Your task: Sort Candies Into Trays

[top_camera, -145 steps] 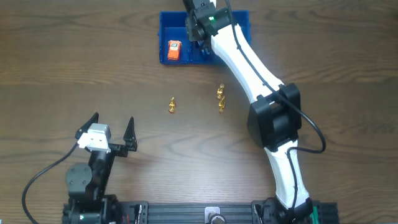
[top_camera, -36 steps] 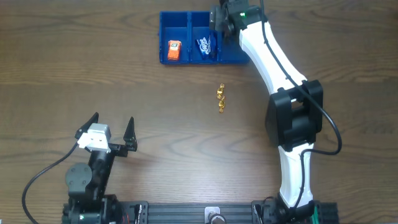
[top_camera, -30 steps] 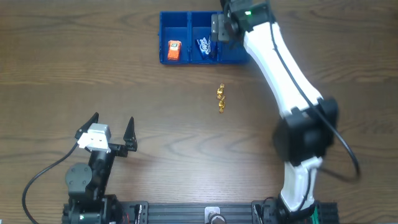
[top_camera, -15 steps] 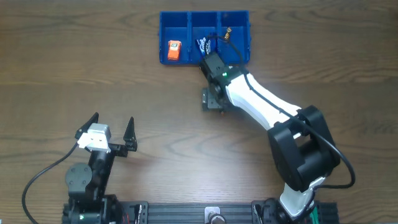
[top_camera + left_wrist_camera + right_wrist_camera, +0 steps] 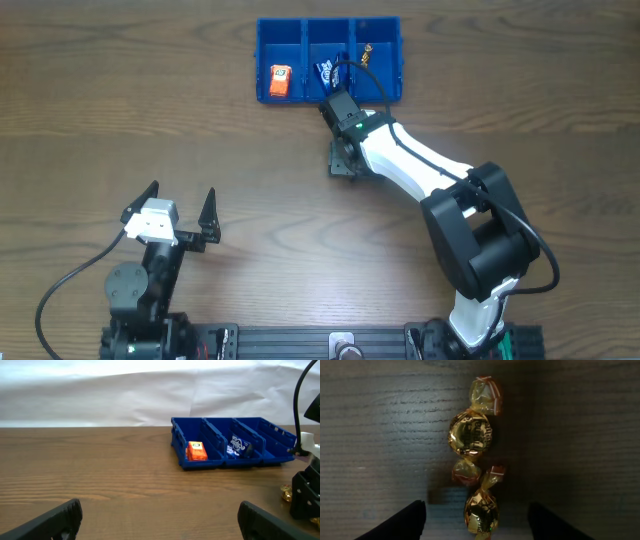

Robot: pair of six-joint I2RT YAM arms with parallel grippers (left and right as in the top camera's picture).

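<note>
The right wrist view shows two gold-wrapped candies (image 5: 470,434), shiny foil with twisted ends end to end, lying on the table (image 5: 100,120) between the spread fingers of the right gripper (image 5: 343,162). In the top view that gripper covers them, just at 6 o'clock of the blue tray (image 5: 330,21). The left gripper (image 5: 180,215), fingers released, sits at 8 o'clock.

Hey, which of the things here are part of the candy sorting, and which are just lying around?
Part of the job: blue tray; orange candy, blue candy and gold candy in its compartments; two loose gold candies beneath the right gripper.
Just there: wooden table, white backdrop, idle left gripper.
</note>
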